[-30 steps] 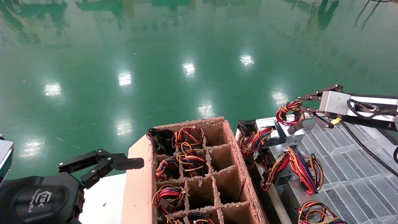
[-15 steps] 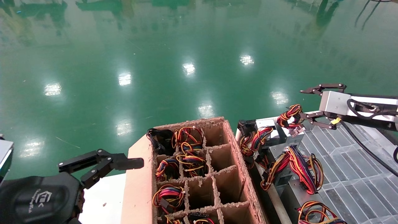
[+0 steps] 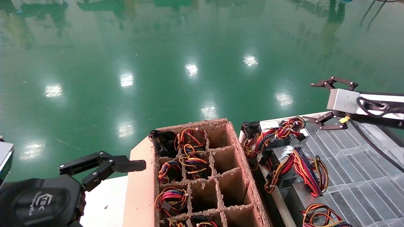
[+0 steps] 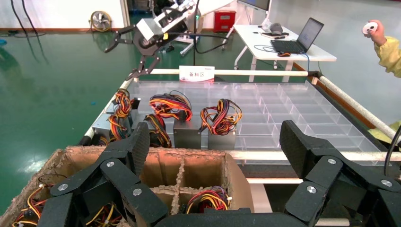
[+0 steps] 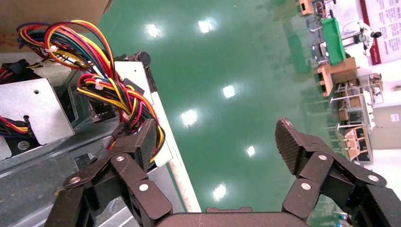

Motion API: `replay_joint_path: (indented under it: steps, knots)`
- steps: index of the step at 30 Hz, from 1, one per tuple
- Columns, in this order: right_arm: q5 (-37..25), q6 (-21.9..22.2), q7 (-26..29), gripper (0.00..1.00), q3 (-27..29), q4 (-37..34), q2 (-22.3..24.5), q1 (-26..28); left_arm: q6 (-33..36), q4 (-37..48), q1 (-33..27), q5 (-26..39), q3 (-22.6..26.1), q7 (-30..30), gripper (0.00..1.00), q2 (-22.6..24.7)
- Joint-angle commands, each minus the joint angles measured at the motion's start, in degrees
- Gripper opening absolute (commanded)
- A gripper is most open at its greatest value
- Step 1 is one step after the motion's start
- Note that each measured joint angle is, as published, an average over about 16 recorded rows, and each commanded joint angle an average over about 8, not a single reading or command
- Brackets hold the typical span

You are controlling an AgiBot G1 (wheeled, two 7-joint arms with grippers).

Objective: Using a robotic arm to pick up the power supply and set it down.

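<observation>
The power supply is a small silver box that rests at the far left corner of the clear tray. Its red, yellow and black wire loop lies slack on top. My right gripper hovers just right of that loop, open and holding nothing. In the right wrist view the right gripper spans bare green floor, and the wire loop lies beside one finger. My left gripper is parked open, low on the left beside the cardboard box.
Several more silver units with wire bundles stand along the tray's left edge. The cardboard box has divider cells, some holding wired units. In the left wrist view a table with a laptop stands behind the tray.
The right gripper held the power supply by its wire loop at the tray corner, opened and let go. It then moved only slightly up and to the right. The left arm stayed still.
</observation>
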Motion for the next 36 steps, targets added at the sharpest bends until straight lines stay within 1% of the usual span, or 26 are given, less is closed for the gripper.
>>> replay_joint_path:
  steps: [1,5,9,33,36]
  knots:
    - [-0.07,-0.38,0.34,1.00,-0.05,0.06,0.20,0.51,0.00,0.01,-0.01,0.00,0.01,0.01,1.00,0.00]
    - [0.64,-1.85,2.34,1.00,0.38,-0.47,0.47,0.98,0.00,0.02,-0.01,-0.01,0.02,0.01,1.00,0.00]
    - [2.14,-2.86,5.28,1.00,0.76,1.47,0.99,-0.29,-0.01,0.04,0.00,-0.01,0.02,0.01,1.00,0.00]
    - [19.78,-8.93,30.77,1.00,4.28,31.00,7.03,-19.72,-0.01,0.08,-0.03,-0.05,0.10,0.05,1.00,-0.02]
    - [20.92,-9.32,32.40,1.00,4.50,32.89,7.42,-20.97,-0.01,0.08,-0.04,-0.05,0.10,0.05,1.00,-0.02]
